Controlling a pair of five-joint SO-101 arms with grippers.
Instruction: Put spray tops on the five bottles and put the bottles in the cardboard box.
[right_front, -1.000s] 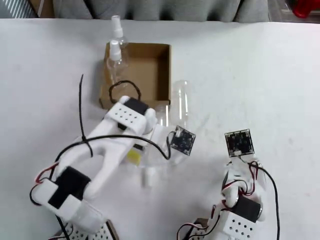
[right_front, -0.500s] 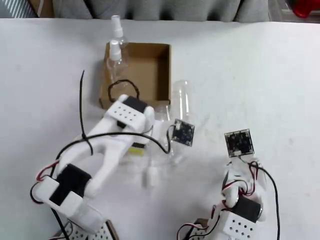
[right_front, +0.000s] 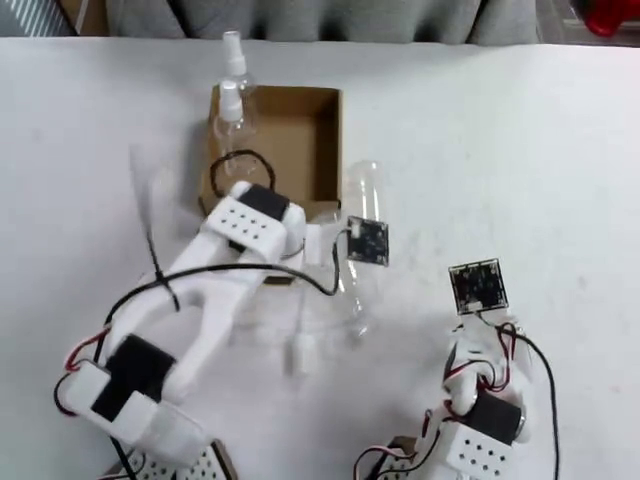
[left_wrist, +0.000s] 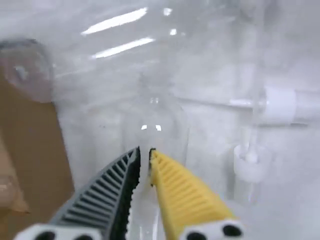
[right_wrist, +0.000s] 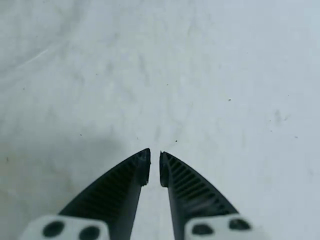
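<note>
A white, faintly scuffed desk (right_front: 520, 150) is carrying everything, with the open cardboard box (right_front: 290, 140) sitting toward its far side. Beyond the box, along the desk's far edge, grey fabric (right_front: 300, 16) is hanging, and something red (right_front: 612, 14) is showing off toward the far right corner.

One capped bottle (right_front: 229, 115) is standing inside the box against its left wall, and a second capped bottle (right_front: 234, 55) is standing in the box's far left corner. An uncapped clear bottle (right_front: 363, 200) is lying on the desk just beside the box's near right corner. A loose spray top (right_front: 300, 348) is lying on the desk well in front of the box.

The left arm (right_front: 215, 290) is stretching to the box's near wall. The left gripper (left_wrist: 145, 156) is hovering over clear plastic beside that wall, its fingers (left_wrist: 175, 195) clenched almost together with nothing visible between them. The right gripper (right_wrist: 154, 167) is pointing at bare desk well to the right of the box, its fingers likewise clenched on nothing.
</note>
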